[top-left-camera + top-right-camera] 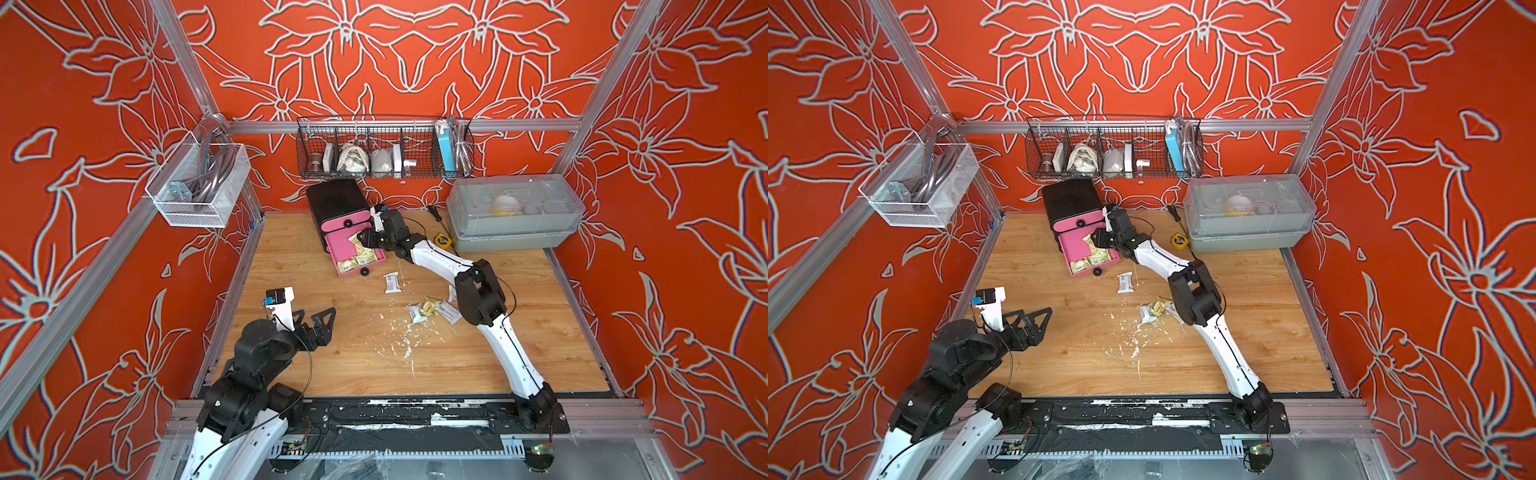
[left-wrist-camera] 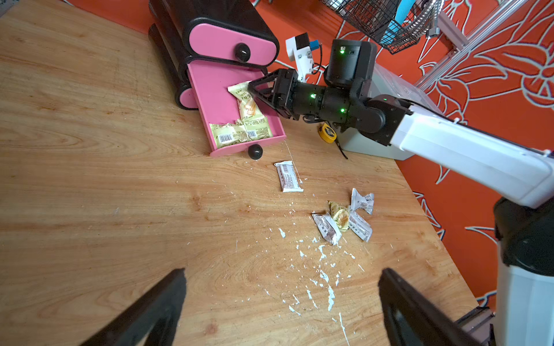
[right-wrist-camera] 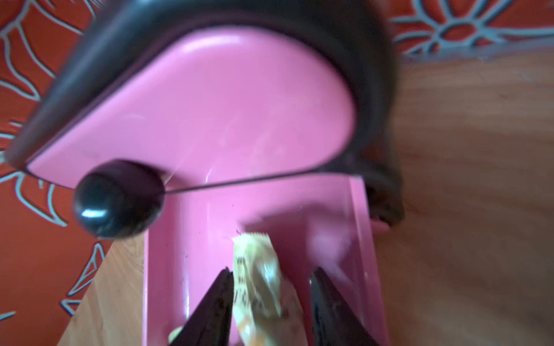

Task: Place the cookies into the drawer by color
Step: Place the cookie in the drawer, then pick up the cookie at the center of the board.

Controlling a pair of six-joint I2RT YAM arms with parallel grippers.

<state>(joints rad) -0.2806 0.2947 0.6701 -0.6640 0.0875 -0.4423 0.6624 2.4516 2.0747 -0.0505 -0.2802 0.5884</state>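
Observation:
The drawer chest (image 1: 336, 199) is black with pink fronts and stands at the back of the table. Its middle drawer (image 2: 209, 99) is pulled out and holds yellow cookies (image 2: 239, 133). My right gripper (image 1: 363, 237) (image 3: 271, 275) hangs over that drawer, jaws apart. A yellow cookie (image 3: 257, 278) lies loose between them, with a gap beside it. A white cookie (image 1: 392, 282) lies alone on the table. A small heap of white cookies (image 1: 449, 311) and a yellow one (image 1: 429, 306) lies by the right arm. My left gripper (image 1: 318, 313) (image 2: 281, 278) is wide open and empty at the near left.
A large grey lidded box (image 1: 515, 216) fills the back right corner, with a yellow tape measure (image 1: 442, 240) to the left of it. A wire basket (image 1: 384, 149) hangs above the chest and a white mesh basket (image 1: 199, 183) on the left wall. White flecks (image 1: 405, 345) dot the table.

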